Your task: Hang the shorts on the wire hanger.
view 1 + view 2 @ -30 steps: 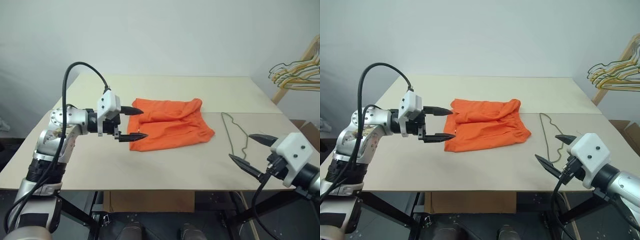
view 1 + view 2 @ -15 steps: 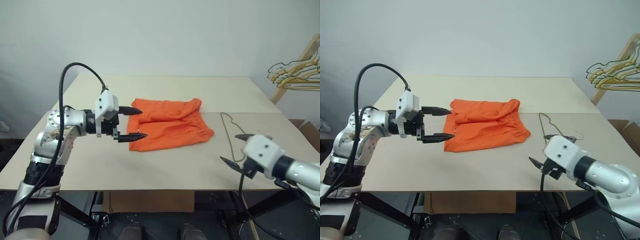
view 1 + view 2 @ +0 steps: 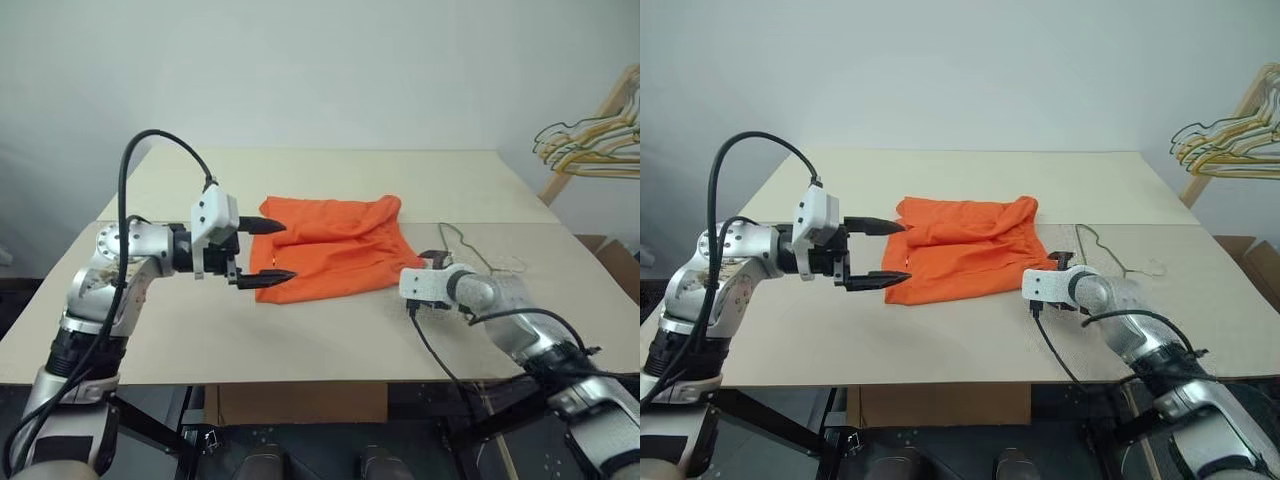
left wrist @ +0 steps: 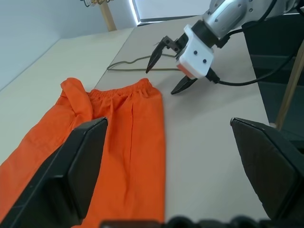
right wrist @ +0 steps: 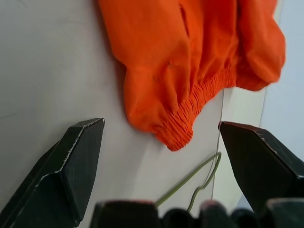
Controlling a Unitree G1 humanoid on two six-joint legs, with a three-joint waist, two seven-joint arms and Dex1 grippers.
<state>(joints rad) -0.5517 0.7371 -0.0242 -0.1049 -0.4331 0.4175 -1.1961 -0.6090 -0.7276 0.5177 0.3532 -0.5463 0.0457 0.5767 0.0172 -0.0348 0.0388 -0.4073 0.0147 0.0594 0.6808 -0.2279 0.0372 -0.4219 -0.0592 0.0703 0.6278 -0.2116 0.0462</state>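
You have the bench [image 3: 330, 330] carrying everything, and the shorts [image 3: 335, 250] lie flat at its middle, waistband toward the right, legs toward the left. That spread-out lie suits you: each end is open to an arm. Your left claw [image 3: 268, 250] hovers at the leg end with its black fingers spread wide, one over the far edge of the cloth and one at the near edge, placed as if to catch the fabric, though it pinches nothing. Your right claw [image 4: 169, 67] sits low over the bench just right of the waistband, fingers also spread and empty, pointing toward the near corner of the waistband. The hanger lies flat on the bench just right of the waistband, close by but apart from the cloth, and I judge the waistband's near corner the right claw's likely target.
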